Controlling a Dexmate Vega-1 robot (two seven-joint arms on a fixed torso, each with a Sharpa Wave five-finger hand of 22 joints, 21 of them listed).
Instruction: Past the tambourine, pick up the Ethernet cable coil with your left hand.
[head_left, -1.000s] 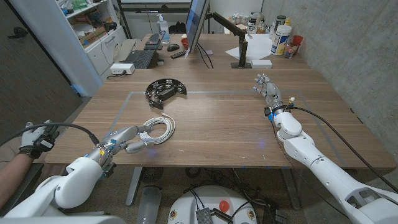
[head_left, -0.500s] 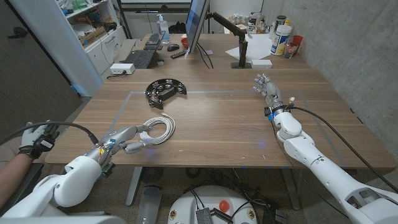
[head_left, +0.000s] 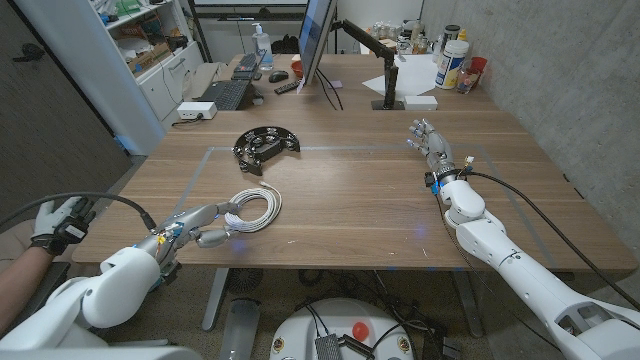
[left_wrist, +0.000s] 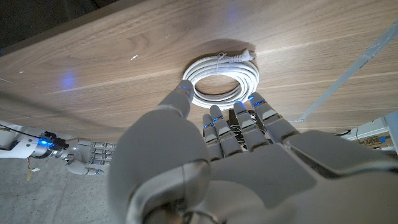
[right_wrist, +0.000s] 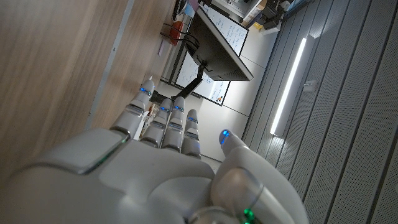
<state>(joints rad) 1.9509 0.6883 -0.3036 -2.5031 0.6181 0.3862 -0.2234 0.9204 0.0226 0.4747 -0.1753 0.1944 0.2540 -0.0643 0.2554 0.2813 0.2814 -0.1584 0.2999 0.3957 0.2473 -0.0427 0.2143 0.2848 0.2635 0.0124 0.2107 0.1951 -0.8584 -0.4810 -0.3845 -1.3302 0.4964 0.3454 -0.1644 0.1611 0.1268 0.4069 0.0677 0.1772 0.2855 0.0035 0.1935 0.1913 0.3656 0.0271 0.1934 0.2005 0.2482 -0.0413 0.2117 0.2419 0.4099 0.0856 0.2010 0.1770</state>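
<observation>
Ethernet cable coil (head_left: 254, 209) on table, just beyond left hand (head_left: 203, 224) fingertips

My wooden table (head_left: 360, 200) spans the middle of the frame, with a monitor (head_left: 315, 40) on an arm at top centre. A grey concrete wall (head_left: 560, 70) runs down the right, white shelving (head_left: 150, 45) stands at upper left, and a long ceiling light (right_wrist: 292, 81) glows overhead.

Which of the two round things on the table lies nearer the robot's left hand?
The white Ethernet cable coil, right at the left hand's fingertips. The black tambourine lies farther back on the table.
</observation>
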